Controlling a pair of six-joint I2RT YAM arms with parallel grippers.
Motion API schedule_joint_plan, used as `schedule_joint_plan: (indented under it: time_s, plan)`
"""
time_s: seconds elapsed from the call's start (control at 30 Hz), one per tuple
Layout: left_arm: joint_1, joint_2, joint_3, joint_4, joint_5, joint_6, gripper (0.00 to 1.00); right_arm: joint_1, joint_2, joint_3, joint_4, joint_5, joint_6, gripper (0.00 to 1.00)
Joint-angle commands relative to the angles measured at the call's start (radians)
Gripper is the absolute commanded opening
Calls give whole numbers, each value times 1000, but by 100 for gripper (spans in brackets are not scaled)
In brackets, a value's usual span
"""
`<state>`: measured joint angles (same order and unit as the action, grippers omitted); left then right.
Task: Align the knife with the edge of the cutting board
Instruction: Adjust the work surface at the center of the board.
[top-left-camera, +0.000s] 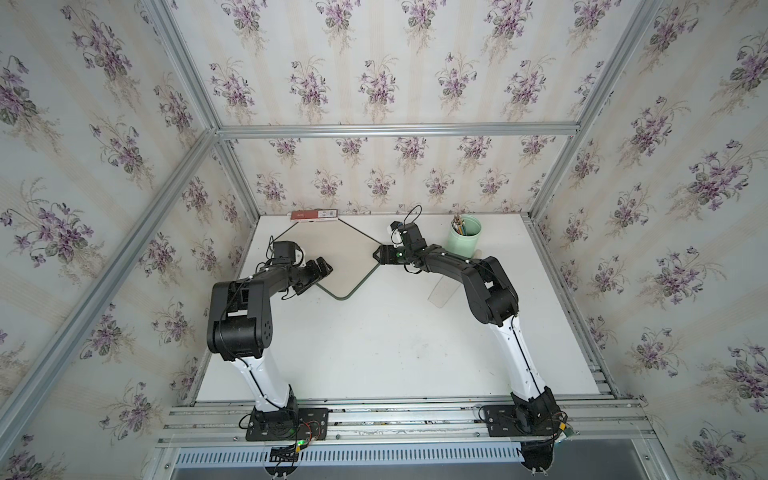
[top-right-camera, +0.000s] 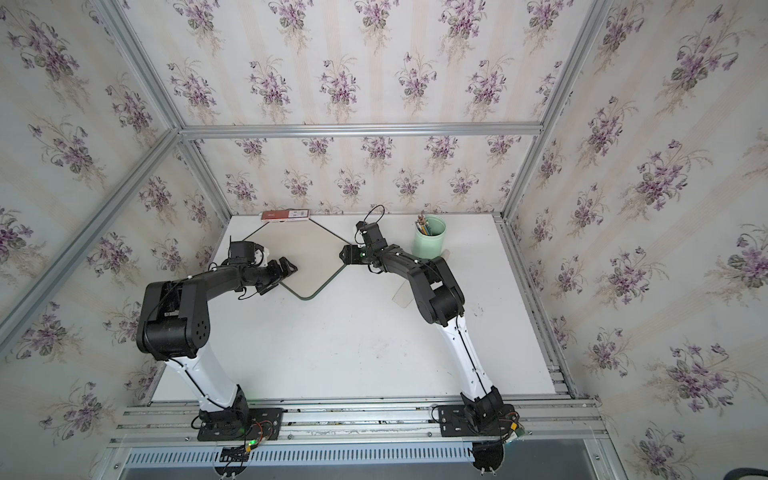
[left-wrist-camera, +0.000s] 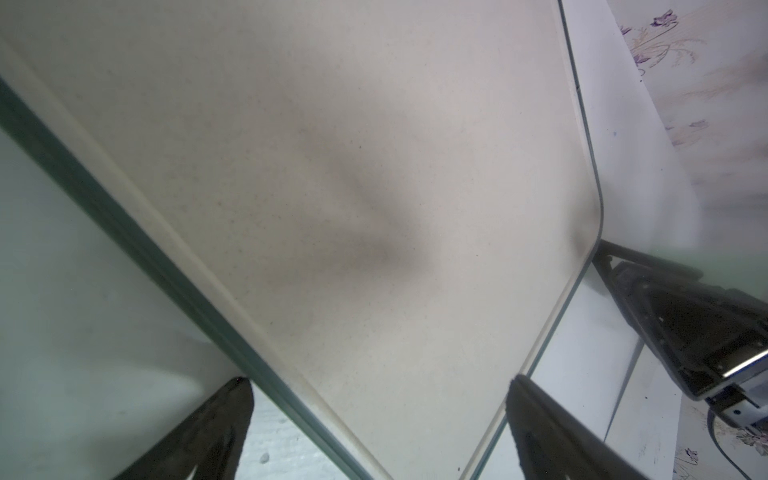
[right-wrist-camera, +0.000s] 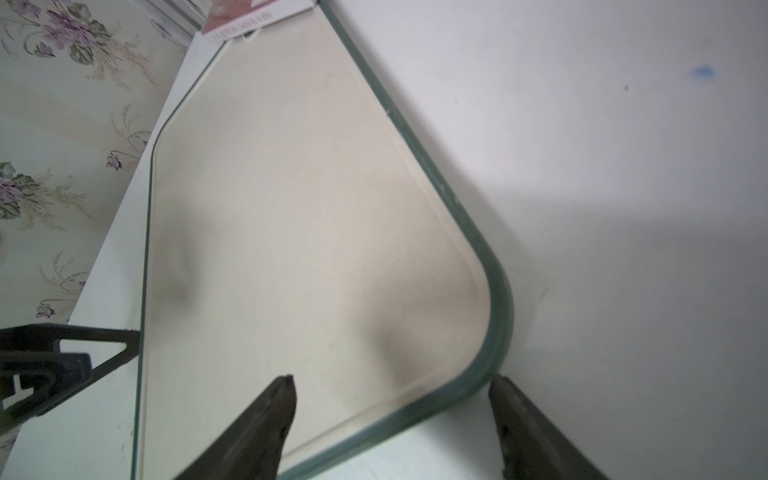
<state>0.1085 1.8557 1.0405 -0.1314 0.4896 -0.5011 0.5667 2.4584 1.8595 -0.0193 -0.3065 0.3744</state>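
The left gripper (left-wrist-camera: 378, 379) gapes wide and empty astride one edge of the board (top-left-camera: 337, 257). A red box (top-left-camera: 315, 214) covers the board's far corner, its white labels (top-left-camera: 328, 214) unreadable. The right gripper (right-wrist-camera: 392, 376), spread and empty, straddles the right corner. The knife (top-left-camera: 441, 293) lies farther right, apart, partly under the right arm (top-left-camera: 490, 291).

Red box (top-left-camera: 315, 215), green cup (top-left-camera: 464, 243) holding pencils (top-left-camera: 459, 224), white table (top-left-camera: 395, 345)

Matt, faintly speckled cutting board (left-wrist-camera: 332, 124)
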Motion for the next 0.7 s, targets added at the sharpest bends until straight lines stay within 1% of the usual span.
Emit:
schedule_joint_plan:
  time_s: [0.0, 0.1, 0.17, 0.2, 0.33, 0.4, 0.5, 0.67]
  plan:
    - [-2, 14, -19, -195, -48, -10, 99, 2, 30, 58, -73, 80, -56, 82]
    - [-2, 11, -23, -190, -48, -10, 99, 2, 51, 103, -82, 142, -66, 86]
    - [-2, 11, -25, -188, -46, -8, 99, 2, 55, 129, -54, 92, -95, 88]
    - [-1, 11, -25, -186, -47, -8, 100, 2, 109, 169, -65, 62, -110, 88]
    - [-1, 11, -28, -183, -43, -8, 99, 2, 233, 381, -197, -62, -147, 87]
    - [-1, 11, -29, -179, -42, -8, 100, 4, 246, 387, -188, -163, -143, 86]
    - [-1, 13, -28, -178, -37, -7, 99, 18, 249, 381, -207, -271, -142, 84]
    - [-1, 11, -38, -174, -22, -8, 100, 69, 194, 263, -238, -367, -181, 79]
